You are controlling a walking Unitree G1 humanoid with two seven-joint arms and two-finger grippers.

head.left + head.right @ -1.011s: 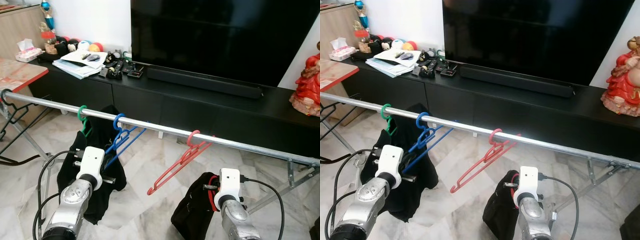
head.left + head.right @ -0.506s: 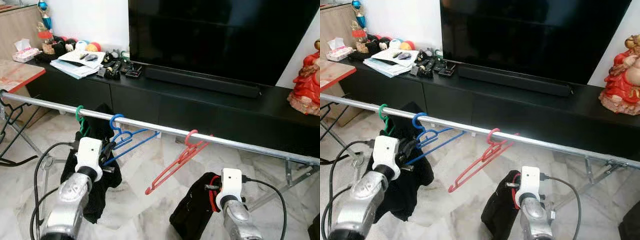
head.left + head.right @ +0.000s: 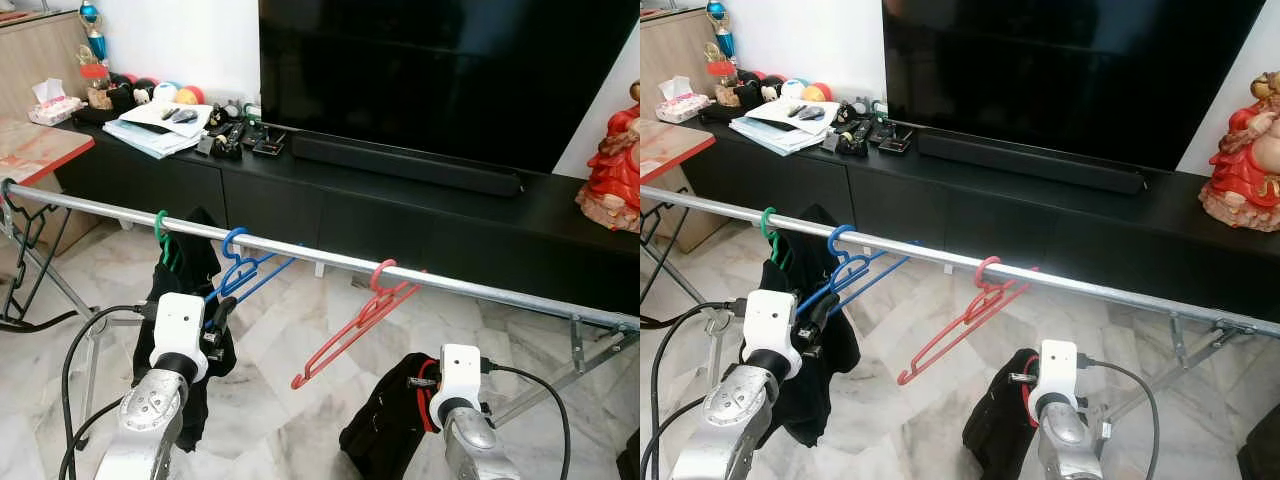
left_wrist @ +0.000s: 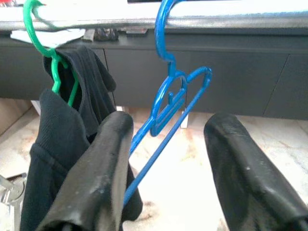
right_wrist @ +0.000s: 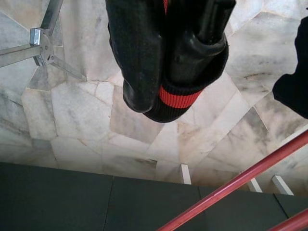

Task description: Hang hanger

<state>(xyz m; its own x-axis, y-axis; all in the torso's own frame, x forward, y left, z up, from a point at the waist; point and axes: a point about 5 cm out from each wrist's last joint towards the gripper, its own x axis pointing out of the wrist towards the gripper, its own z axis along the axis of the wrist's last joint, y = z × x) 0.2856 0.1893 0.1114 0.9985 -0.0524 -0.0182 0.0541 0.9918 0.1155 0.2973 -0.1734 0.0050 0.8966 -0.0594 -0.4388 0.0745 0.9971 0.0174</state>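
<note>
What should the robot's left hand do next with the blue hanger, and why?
Probably ease back a little. The blue hanger already hooks over the rail, between the green hanger and the red hanger, and the left hand is open, its fingers either side of the hanger without gripping it.

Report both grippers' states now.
Left gripper: open, holding nothing, just below the blue hanger.
Right gripper: shut on the black garment.
</note>
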